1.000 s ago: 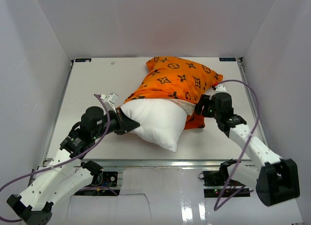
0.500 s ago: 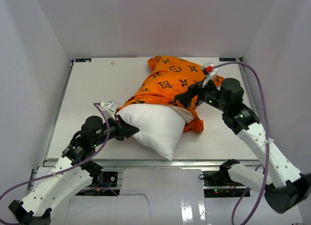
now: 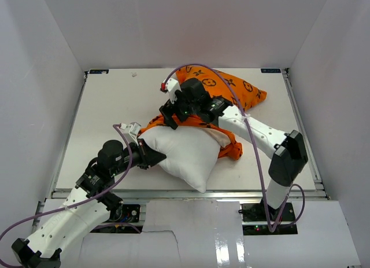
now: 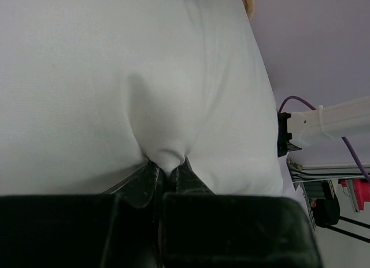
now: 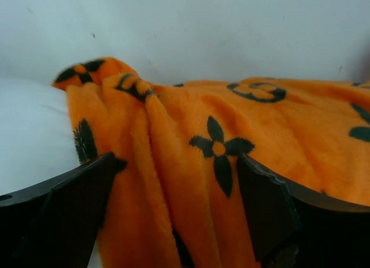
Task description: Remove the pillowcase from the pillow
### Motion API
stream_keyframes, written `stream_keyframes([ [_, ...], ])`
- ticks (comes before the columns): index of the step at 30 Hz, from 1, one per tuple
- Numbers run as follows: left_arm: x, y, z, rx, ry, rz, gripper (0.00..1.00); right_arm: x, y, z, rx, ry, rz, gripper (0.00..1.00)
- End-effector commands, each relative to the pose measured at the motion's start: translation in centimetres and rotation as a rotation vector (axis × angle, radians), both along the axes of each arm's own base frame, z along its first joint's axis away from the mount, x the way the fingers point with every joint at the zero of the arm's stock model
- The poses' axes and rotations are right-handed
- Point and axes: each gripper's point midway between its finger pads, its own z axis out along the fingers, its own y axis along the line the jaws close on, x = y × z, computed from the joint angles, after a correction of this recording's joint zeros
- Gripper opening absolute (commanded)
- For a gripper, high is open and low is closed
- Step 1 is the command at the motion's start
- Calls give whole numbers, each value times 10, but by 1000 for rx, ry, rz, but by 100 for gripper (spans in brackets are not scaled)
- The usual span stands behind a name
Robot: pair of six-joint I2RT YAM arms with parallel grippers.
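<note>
White pillow [image 4: 115,77] fold (pinched) between fingers [image 4: 141,184]

Work surface: a flat, pale grey table [image 3: 87,123], rectangular, seen from above. With 12 o'clock at the far edge, white walls [image 3: 46,77] stand along the 9, 12 and 3 o'clock sides, and a metal rail [image 3: 173,194] runs along the 6 o'clock edge.

Items resting on it:
1. The pillow [image 3: 185,152], white, lying just toward 6 o'clock of centre, one pointed corner near the rail.
2. The pillowcase [image 3: 243,88], orange with dark motifs, covering the pillow's far end and stretching toward 1 o'clock. A bunched fold lies on the surface at 4 o'clock of the pillow.
3. A small dark speck [image 3: 134,75] near the 11 o'clock corner.
</note>
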Motion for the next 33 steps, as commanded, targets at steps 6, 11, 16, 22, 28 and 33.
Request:
stream_keyframes([
  [6,-1,3,30,-35,-88,5,0,40,4,-36,-182,-45,-104,59],
  [11,-4,16,59,-55,-119,65,0,101,-13,-24,-160,-39,-274,8],
  [16,-14,38,107,-135,-174,158,0,179,-74,-10,-98,-34,-530,8],
  [22,-34,80,144,-193,-229,297,0,236,-163,-17,-61,-9,-803,8],
  [28,-40,125,150,-208,-253,493,0,248,-239,-47,-38,92,-1025,8],
  [33,-17,133,116,-101,-189,600,0,238,-206,-53,99,208,-891,13],
])
